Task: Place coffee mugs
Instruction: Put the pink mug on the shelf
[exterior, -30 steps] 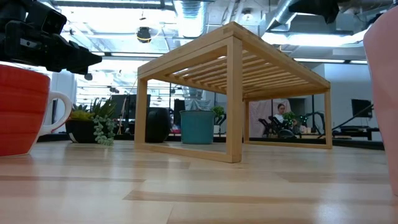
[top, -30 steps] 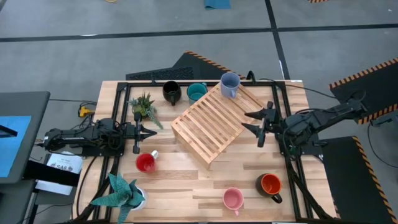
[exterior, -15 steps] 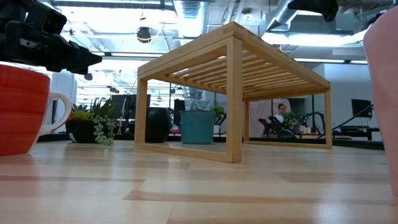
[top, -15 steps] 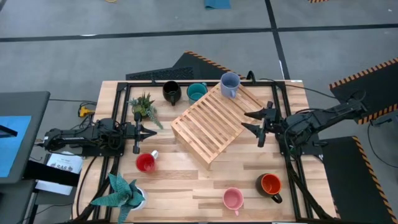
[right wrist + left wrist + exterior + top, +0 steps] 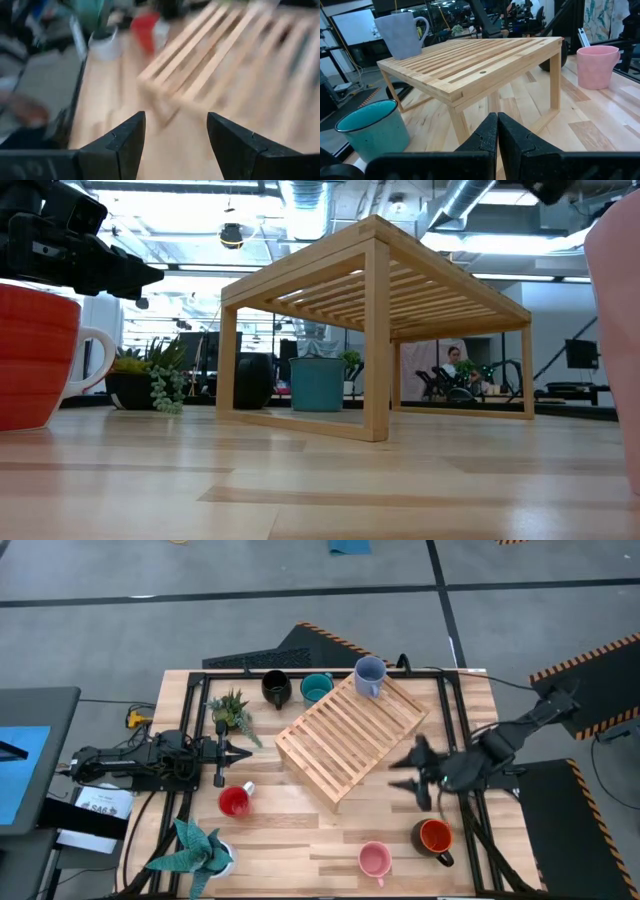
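Note:
A lavender-blue mug (image 5: pixel 369 677) stands on the far corner of the wooden slatted rack (image 5: pixel 350 733). On the table beyond the rack stand a teal mug (image 5: pixel 316 688) and a black mug (image 5: pixel 276 689). A red mug (image 5: pixel 234 801) is at the left. A pink mug (image 5: pixel 374 860) and an orange-red mug (image 5: pixel 435 837) stand near the front edge. My left gripper (image 5: pixel 245 753) rests shut at the left, above the red mug. My right gripper (image 5: pixel 402 775) hangs open over the table by the rack's near right corner, touching nothing.
Two potted plants stand at the left, one (image 5: pixel 232 710) by the black mug and one (image 5: pixel 200 848) at the near left corner. A black frame (image 5: pixel 455 700) runs round the tabletop. Bare wood (image 5: pixel 310 820) lies between the rack and the front mugs.
My right gripper has swung from beside the rack's right edge toward the table's near edge, closer to the orange-red mug, and has tipped and turned on the way. Its fingers stay apart. The mugs and the rack have not moved.

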`<act>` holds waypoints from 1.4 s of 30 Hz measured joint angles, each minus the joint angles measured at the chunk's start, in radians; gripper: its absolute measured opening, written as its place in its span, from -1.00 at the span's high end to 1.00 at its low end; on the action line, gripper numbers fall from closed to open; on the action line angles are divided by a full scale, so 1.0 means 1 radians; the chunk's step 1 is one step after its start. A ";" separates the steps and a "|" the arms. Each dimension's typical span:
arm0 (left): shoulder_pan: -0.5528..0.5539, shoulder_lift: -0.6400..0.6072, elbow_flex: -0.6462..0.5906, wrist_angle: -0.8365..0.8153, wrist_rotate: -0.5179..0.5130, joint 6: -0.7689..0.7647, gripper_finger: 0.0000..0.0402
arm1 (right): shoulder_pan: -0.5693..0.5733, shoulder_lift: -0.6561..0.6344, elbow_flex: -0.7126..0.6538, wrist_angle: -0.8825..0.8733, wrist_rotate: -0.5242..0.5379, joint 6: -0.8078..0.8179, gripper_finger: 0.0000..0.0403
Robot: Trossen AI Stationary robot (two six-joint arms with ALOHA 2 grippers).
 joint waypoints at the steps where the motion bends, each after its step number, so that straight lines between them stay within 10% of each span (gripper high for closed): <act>1: 0.000 0.000 0.000 0.000 0.000 0.000 1.00 | 0.022 0.035 0.018 -0.015 -0.027 0.042 -0.19; 24: 0.000 0.000 0.000 0.000 0.000 0.000 1.00 | 0.125 0.693 0.390 -0.271 -0.401 0.396 -0.19; 42: 0.000 0.000 0.000 0.000 0.000 0.000 1.00 | 0.089 0.850 0.463 -0.356 -0.466 0.396 -0.19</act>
